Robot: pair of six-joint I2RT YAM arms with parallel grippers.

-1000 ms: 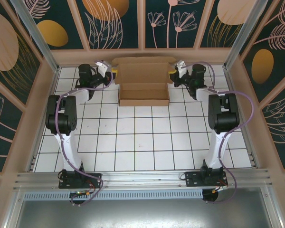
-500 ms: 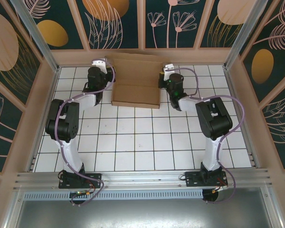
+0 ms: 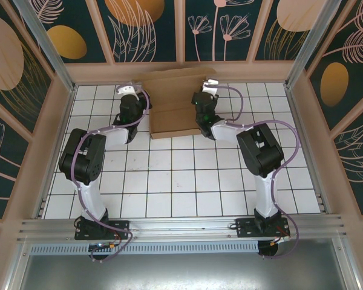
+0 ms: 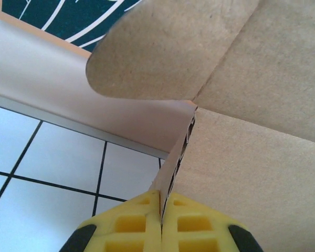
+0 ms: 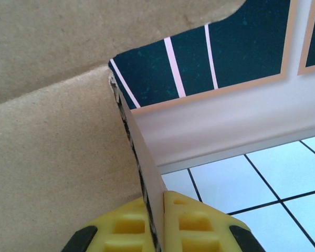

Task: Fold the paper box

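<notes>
Left wrist: left gripper [image 4: 161, 212], like right gripper [image 5: 158, 212], clamps paper box [image 4: 252, 168] edge near wall [image 4: 52, 79]

Paper box [image 3: 174, 106]: plain brown corrugated cardboard, partly folded. It sits at the far middle of the tiled bench [image 3: 169, 175], close to the rear edge. The rear panel rises toward the back and the shallow front part lies low on the tiles. Both side walls stand upright, with flutes visible on their cut edges. A rounded tab sticks out above the left wall.
</notes>
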